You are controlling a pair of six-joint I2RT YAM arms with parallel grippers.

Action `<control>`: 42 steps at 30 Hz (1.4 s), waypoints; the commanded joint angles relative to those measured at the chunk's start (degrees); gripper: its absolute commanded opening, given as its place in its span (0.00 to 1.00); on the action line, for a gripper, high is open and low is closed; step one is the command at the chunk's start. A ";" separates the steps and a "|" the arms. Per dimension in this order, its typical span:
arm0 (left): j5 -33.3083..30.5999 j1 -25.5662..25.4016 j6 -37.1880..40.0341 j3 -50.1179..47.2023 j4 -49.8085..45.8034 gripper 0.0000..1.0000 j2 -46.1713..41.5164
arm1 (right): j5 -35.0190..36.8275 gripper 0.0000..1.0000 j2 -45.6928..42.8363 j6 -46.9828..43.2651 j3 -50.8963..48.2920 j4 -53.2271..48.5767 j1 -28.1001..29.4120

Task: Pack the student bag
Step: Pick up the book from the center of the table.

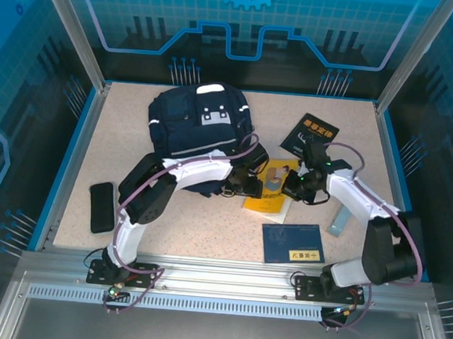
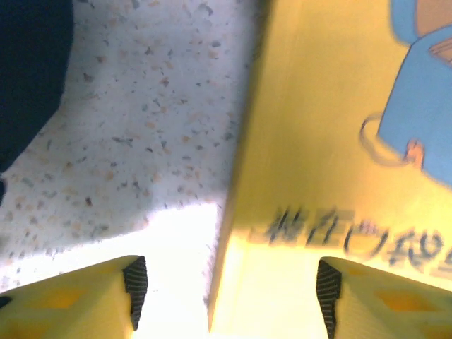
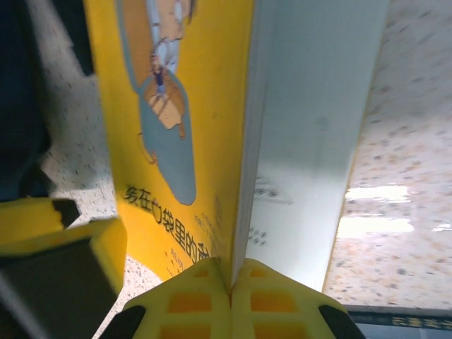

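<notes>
- Far left: a flat black case [image 1: 102, 207] is lying on the speckled table [image 1: 198, 230], well apart from the action.
- Left of centre, towards the back: the student bag [image 1: 199, 124] is lying slumped with its patch side up, its near edge just beside my left arm. I am judging it soft and floppy, bulky rather than heavy. Its mouth is likely to sag shut, so I am reckoning on taking a fabric rim by the zip or the top loop, not the smooth panel, where my pads would probably slip.
- Centre: my left gripper [image 2: 229, 293] is hanging low with its jaws apart, straddling one edge of the yellow book [image 1: 274, 197]. One pad [image 2: 134, 282] is standing over bare table and the other over the cover, and nothing is being gripped.
- Centre right: the yellow book is sitting between my two grippers, near the bag. I am reading it as thin, light and glossy, likely to bend if carried by one corner.
- Right of centre: my right gripper [image 3: 231, 282] is pinching the book's edge, jaws pressed together on it, with a pale leaf showing beside the yellow cover.
- Right: a black book [image 1: 309, 134] is lying behind and a blue book [image 1: 293, 243] nearer the front, both apart from my fingers.
</notes>
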 commanded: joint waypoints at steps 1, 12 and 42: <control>1.42 1.40 0.83 0.63 0.37 0.77 -8.83 | -2.22 0.00 -4.84 -3.24 -0.73 2.60 -4.01; 15.21 14.39 -2.80 -16.82 17.19 0.99 -26.22 | -23.87 0.00 -12.52 -12.63 3.92 8.86 -11.52; 41.12 22.28 -13.86 -28.94 43.20 0.92 -33.21 | -47.49 0.00 -6.83 -8.13 10.46 15.62 -0.92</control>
